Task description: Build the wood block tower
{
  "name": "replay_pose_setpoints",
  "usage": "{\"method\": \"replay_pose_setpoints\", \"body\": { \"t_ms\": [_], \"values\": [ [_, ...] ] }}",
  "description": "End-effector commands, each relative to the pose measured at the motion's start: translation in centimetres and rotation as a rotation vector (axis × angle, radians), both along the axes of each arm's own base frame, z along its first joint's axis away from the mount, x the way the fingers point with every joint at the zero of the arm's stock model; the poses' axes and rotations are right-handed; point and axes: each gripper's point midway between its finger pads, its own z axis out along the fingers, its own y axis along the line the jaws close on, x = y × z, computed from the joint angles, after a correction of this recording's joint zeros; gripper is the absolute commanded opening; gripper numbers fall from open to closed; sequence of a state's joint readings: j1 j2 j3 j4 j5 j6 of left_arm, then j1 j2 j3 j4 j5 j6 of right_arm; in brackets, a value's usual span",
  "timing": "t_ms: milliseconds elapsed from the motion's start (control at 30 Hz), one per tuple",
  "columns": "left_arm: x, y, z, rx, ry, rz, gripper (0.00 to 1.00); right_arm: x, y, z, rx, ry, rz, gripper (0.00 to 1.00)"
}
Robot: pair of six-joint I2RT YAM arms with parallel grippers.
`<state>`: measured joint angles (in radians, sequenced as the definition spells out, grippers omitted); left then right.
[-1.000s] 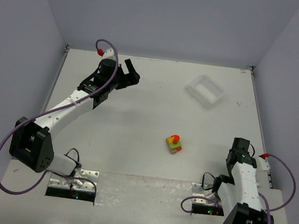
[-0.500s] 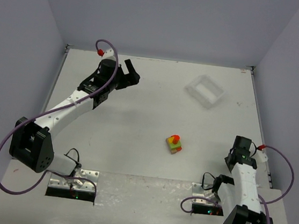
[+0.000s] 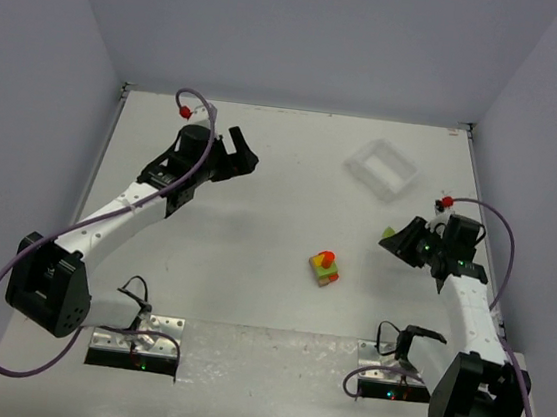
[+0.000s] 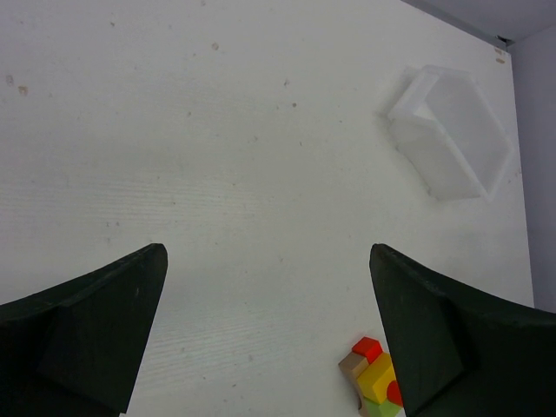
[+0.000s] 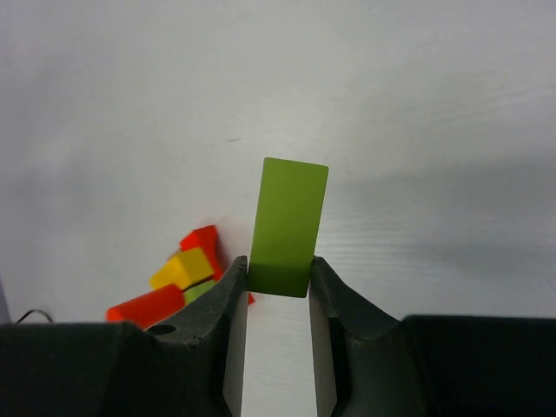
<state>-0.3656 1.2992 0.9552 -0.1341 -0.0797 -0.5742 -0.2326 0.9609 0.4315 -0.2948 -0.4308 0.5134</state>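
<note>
Right pincer [image 5: 278, 271] grips green block [image 5: 288, 217] near tower [image 5: 187, 280].

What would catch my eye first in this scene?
Probably the bright green block, pinched between the fingers of the right gripper over on the right side. After that, the little wood block tower of red, yellow and green near the middle of the table, and the white tray toward the far right corner.

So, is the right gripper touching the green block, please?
Touching. The right wrist view shows the right gripper clamping the green block between both jaws, no gap.
</note>
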Motion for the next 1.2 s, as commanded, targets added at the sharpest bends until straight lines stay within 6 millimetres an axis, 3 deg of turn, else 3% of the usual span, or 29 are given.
{"method": "replay_pose_setpoints", "body": {
  "t_ms": [0, 100, 167, 267, 467, 633, 833, 1033, 1167],
  "values": [
    [-1.2, -2.7, 3.0, -0.088, -0.117, -0.186, 1.0, 2.8, 5.9, 8.7, 0.119, -0.306, 0.335, 0.0],
    [-3.4, -6.4, 4.9, -0.2, -0.206, -0.433, 1.0, 1.9, 9.9, 11.5, 0.202, -0.347, 0.497, 0.0],
    [-6.8, -9.4, 6.6, -0.342, -0.278, -0.675, 1.0, 0.3, 14.0, 14.1, 0.298, -0.403, 0.691, 0.0],
    [-11.1, -11.8, 8.4, -0.488, -0.357, -0.906, 1.0, -1.0, 16.8, 16.5, 0.383, -0.46, 0.842, 0.0],
    [-13.7, -15.7, 9.6, -0.547, -0.347, -1.006, 1.0, -2.4, 20.2, 18.6, 0.47, -0.531, 0.995, 0.0],
    [-13.9, -16.1, 10.9, -0.601, -0.373, -0.985, 1.0, -2.6, 21.3, 19.6, 0.483, -0.583, 1.025, 0.0],
    [-13.4, -16.4, 10.3, -0.62, -0.352, -0.954, 0.93, -3.4, 21.6, 20.5, 0.535, -0.61, 1.042, 0.0],
    [-13.6, -16.5, 10.8, -0.663, -0.355, -0.951, 0.74, -3.9, 22.1, 20.3, 0.544, -0.591, 1.061, 0.0],
    [-13.6, -16.7, 10.9, -0.67, -0.352, -0.954, 0.44, -3.7, 22.2, 19.9, 0.532, -0.562, 1.043, 0.0]
  ]
}}
